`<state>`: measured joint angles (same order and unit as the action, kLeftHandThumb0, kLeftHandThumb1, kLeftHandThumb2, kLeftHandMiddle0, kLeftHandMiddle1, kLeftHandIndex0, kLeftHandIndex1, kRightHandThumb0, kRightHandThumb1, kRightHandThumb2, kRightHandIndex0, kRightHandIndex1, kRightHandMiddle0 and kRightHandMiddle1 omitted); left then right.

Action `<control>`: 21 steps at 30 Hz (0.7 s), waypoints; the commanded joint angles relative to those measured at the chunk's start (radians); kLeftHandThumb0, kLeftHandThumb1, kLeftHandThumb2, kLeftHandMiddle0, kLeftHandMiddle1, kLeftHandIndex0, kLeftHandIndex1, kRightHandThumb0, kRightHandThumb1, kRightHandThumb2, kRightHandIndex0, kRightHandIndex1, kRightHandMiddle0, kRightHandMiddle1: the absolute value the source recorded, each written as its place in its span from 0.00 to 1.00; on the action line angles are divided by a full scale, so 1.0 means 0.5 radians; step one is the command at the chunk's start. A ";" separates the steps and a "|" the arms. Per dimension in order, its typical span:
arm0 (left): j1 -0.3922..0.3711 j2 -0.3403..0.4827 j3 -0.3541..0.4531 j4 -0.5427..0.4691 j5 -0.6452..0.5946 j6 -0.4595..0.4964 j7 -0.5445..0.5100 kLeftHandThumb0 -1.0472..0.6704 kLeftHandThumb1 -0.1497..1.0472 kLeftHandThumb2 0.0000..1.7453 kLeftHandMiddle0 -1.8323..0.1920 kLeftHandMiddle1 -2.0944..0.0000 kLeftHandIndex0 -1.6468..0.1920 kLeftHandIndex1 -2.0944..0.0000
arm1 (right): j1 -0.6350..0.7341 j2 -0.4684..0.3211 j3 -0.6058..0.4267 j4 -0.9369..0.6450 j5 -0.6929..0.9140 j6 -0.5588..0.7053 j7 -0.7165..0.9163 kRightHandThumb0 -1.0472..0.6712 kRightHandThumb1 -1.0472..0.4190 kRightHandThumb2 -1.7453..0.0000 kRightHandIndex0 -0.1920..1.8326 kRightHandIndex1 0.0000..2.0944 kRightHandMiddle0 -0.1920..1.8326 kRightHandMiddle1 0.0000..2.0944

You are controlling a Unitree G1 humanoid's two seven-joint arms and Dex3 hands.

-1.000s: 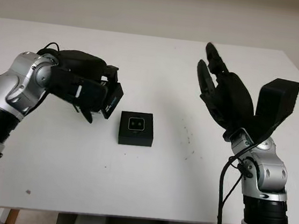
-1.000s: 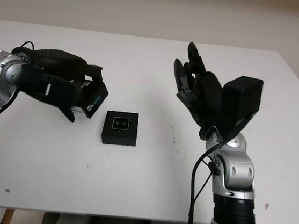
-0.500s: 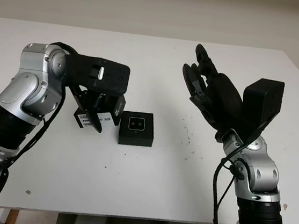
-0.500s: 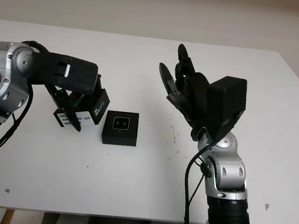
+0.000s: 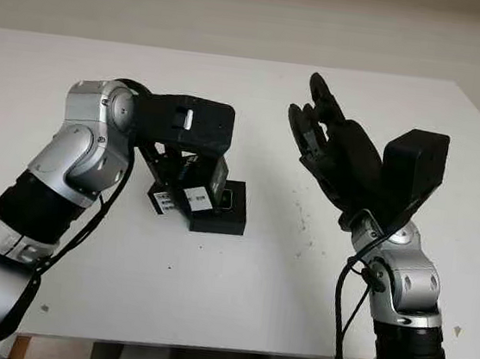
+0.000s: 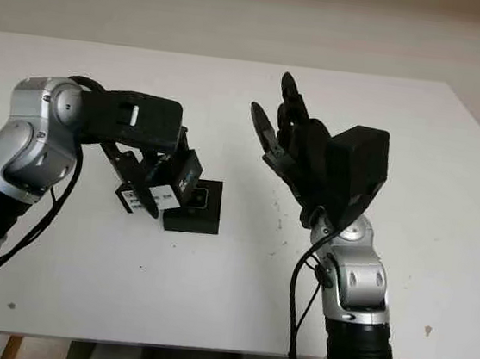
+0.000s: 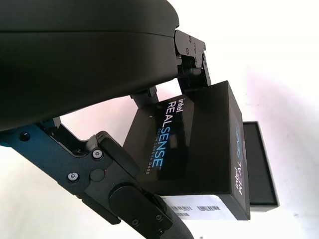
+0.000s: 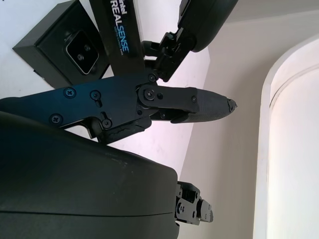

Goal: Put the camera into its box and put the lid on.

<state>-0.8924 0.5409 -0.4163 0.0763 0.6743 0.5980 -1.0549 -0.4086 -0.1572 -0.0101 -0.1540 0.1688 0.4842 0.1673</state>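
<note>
Right now the left hand (image 5: 186, 160) is clamped on the lid (image 7: 199, 149), a black box top with "Intel RealSense" printed in white along its sides and a white barcode label on one end. Its fingers (image 7: 124, 199) wrap the lid from opposite sides, and the lid hangs tilted, label end toward the robot, over the left edge of the box (image 5: 224, 208). From the head camera the lid overlaps the box's left part; whether the two actually touch I cannot tell. From the left wrist, the box's edge peeks out from behind the lid.

The box is a low black square tray sitting on the white table (image 5: 236, 292), roughly at the middle of it. The camera (image 8: 79, 47) lies nested in its recess, its two round lenses facing up, seen clearly from the right wrist and partly from the head view beside the lid.

Off to the other side, the right hand (image 5: 327, 142) is raised in the air above the table, well apart from the box and to its right, palm turned toward the left arm. It is open and holds nothing. A black cable (image 5: 348, 313) runs down along the right forearm.

A few small dark specks (image 5: 302, 221) mark the tabletop between the box and the right arm.
</note>
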 commanded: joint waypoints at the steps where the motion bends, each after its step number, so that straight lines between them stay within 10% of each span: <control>1: -0.045 -0.030 -0.020 0.012 0.002 0.003 0.049 0.41 1.00 0.10 0.67 0.01 0.73 0.10 | 0.010 0.011 -0.011 -0.036 0.000 -0.036 -0.002 0.22 0.00 0.76 0.00 0.01 0.01 0.02; 10: -0.100 -0.211 -0.086 0.114 0.049 0.236 0.216 0.43 1.00 0.09 0.60 0.00 0.96 0.08 | 0.039 0.002 -0.040 -0.016 0.023 -0.084 0.038 0.21 0.00 0.78 0.00 0.00 0.00 0.02; 21: -0.096 -0.216 -0.129 0.165 0.048 0.142 0.307 0.44 1.00 0.09 0.57 0.00 0.90 0.05 | 0.044 0.014 -0.041 -0.015 0.046 -0.097 0.058 0.21 0.00 0.77 0.00 0.00 0.00 0.02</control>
<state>-0.9060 0.4386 -0.4860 0.1543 0.7040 0.6752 -0.9114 -0.3877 -0.1544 -0.0264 -0.1540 0.1889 0.4480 0.1968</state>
